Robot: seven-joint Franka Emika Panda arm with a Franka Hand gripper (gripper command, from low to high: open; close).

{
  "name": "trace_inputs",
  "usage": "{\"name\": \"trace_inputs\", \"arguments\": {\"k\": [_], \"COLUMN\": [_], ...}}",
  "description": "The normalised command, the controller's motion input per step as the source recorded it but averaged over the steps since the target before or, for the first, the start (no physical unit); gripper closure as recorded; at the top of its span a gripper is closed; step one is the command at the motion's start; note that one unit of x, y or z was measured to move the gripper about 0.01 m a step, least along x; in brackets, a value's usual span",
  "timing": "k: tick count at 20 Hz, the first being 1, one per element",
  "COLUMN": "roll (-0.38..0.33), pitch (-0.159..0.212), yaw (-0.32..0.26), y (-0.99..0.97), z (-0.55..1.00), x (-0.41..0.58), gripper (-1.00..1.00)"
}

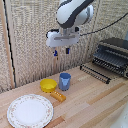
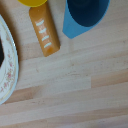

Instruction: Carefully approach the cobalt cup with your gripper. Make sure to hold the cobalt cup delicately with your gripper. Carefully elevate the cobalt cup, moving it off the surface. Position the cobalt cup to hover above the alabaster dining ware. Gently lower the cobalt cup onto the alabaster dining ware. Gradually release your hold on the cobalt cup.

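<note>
The gripper hangs high above the table with its two short fingers spread apart and nothing between them; it touches no object and sits roughly over the cup, well clear of it.

The wooden table runs across the lower part of the exterior view, with a woven wall panel behind it. A dark toaster oven stands at the exterior view's right, its door dropped open toward the table.

The white plate, with a speckled rim, lies flat near the front at the exterior view's left; the wrist view catches only its edge.

The yellow bowl sits behind the plate, a separate orange item in front of it; the wrist view shows the orange item lying on the wood.

The blue cup stands upright on the table just beside the bowl, on the exterior view's right of it, and well apart from the plate. In the wrist view the cup is seen from above, mouth open.
</note>
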Motion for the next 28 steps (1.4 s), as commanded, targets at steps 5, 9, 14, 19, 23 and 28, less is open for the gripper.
{"name": "trace_inputs", "arguments": {"k": [5,9,14,19,23,28], "roll": [0.020,0.084,0.051,-0.044,-0.071,-0.054], "pitch": [0.016,0.028,0.040,0.091,0.067,0.050], "yaw": [-0.107,-0.065,-0.012,0.000,0.000,0.000], "y": [-0.55,-0.84,-0.54,0.04,0.03,0.00], "z": [0.00,0.00,-0.05,-0.34,-0.48,-0.49], "x": [0.107,0.036,0.000,-0.003,0.033,0.082], "gripper": [-1.00,-1.00,-1.00,-1.00,-1.00,-1.00]}}
